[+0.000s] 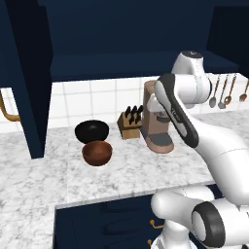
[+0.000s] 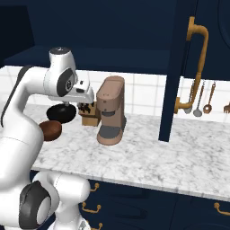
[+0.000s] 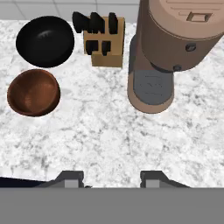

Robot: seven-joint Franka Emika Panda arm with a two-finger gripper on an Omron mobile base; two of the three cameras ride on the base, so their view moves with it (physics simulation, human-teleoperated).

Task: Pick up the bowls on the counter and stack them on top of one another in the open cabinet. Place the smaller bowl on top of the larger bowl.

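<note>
The black larger bowl (image 1: 92, 130) (image 3: 45, 41) stands on the marbled counter (image 1: 146, 170) near the tiled wall. Just in front of it, close beside it, is the reddish-brown smaller bowl (image 1: 97, 152) (image 3: 33, 92). Both are upright and empty. My gripper (image 3: 112, 179) hangs open above the counter, right of the bowls and in front of the coffee machine, holding nothing. From the right base, the black bowl (image 2: 60, 112) and brown bowl (image 2: 50, 129) peek out behind my arm. The open navy cabinet (image 1: 121, 65) spans the wall above with a dark shelf.
A tan coffee machine (image 1: 156, 126) (image 3: 168, 52) and a wooden knife block (image 1: 129, 124) (image 3: 104, 41) stand right of the bowls. The cabinet's open doors (image 1: 29, 97) (image 2: 177, 67) reach down toward the counter on either side. Utensils (image 1: 221, 92) hang at the right.
</note>
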